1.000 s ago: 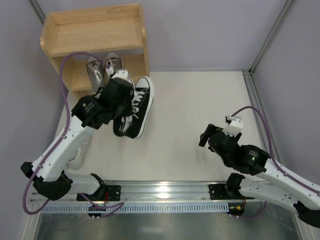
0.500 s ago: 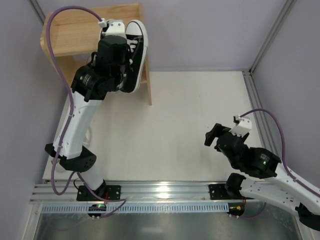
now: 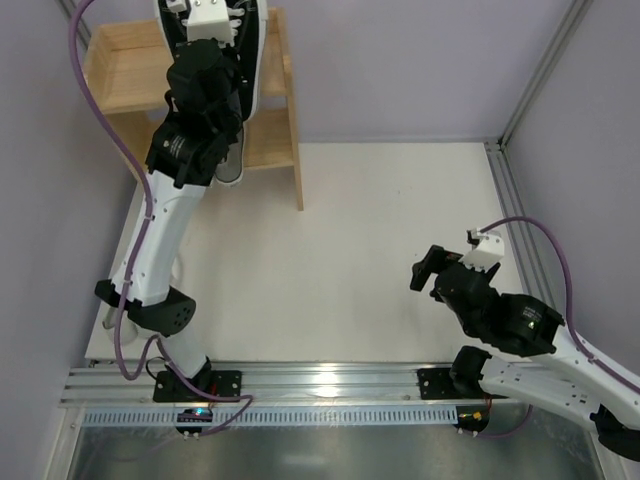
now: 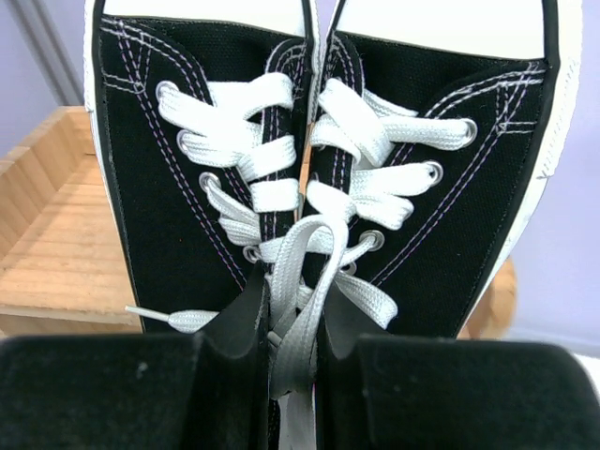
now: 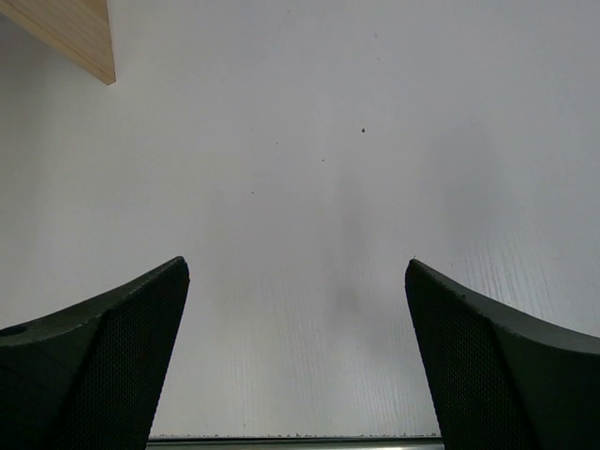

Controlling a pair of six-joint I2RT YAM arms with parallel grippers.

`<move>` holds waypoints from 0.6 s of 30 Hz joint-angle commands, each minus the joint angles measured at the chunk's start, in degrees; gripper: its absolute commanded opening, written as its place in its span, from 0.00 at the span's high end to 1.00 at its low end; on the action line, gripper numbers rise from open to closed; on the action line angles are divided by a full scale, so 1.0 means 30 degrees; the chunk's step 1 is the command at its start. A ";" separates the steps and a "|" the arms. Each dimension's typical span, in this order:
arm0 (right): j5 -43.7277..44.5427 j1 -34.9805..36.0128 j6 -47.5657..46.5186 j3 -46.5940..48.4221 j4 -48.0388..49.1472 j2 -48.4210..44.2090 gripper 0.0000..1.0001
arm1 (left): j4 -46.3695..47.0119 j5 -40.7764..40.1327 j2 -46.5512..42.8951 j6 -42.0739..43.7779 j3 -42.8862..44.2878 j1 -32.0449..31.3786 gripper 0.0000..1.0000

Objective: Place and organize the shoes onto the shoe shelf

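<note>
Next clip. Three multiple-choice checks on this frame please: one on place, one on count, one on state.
1. Where are the black sneakers? A) by the arm bases B) held up at the shelf C) in a box
2. How many shoes do the left fingers pinch? A) one B) two C) three
3. The right fingers are: A) apart, empty B) shut on a shoe C) shut on a lace
Answers: B, shelf wood shows beside them; B, two laced fronts sit side by side; A, only bare table lies between them.
</note>
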 commanded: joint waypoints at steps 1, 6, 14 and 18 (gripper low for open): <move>0.0378 -0.0089 0.0157 0.0421 -0.0094 -0.0647 0.03 | 0.5788 -0.0080 -0.0079 0.0317 0.0003 0.0869 1.00; 0.0319 -0.0089 0.0684 0.0304 -0.1058 -0.1322 0.03 | 0.7020 0.0709 0.0801 -0.0210 0.0059 0.1045 1.00; 0.0583 -0.0089 0.1124 -0.0194 -0.1852 -0.2466 0.03 | 0.7608 0.0509 0.1680 -0.0534 0.0500 0.1221 1.00; 0.0554 -0.0089 0.1154 -0.0223 -0.1999 -0.2554 0.03 | 0.7842 0.0244 0.1769 -0.0593 0.0294 0.1455 1.00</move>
